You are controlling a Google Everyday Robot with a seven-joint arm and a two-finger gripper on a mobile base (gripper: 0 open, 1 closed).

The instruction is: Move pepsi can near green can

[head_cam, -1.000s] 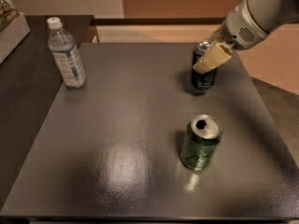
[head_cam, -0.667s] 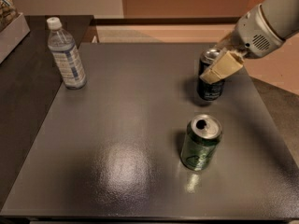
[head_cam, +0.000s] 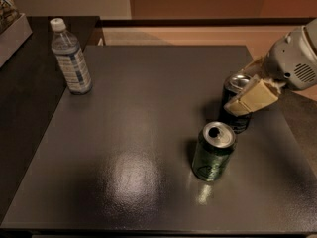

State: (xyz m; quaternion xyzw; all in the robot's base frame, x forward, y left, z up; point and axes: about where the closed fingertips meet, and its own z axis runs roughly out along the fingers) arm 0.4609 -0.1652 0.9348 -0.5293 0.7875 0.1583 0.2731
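Note:
The pepsi can, dark navy-black with a silver top, stands upright on the dark table at the right. My gripper reaches in from the right edge, and its pale fingers are closed around the can's upper part. The green can stands upright just in front of the pepsi can and slightly to its left. The two cans are very close together; I cannot tell if they touch.
A clear water bottle with a white cap stands at the table's back left. A light box sits on the dark surface at the far left. The table's right edge runs just beyond the pepsi can.
My gripper has carried the pepsi can forward from the back right of the table, down to just behind the green can. The green can and bottle have not moved.

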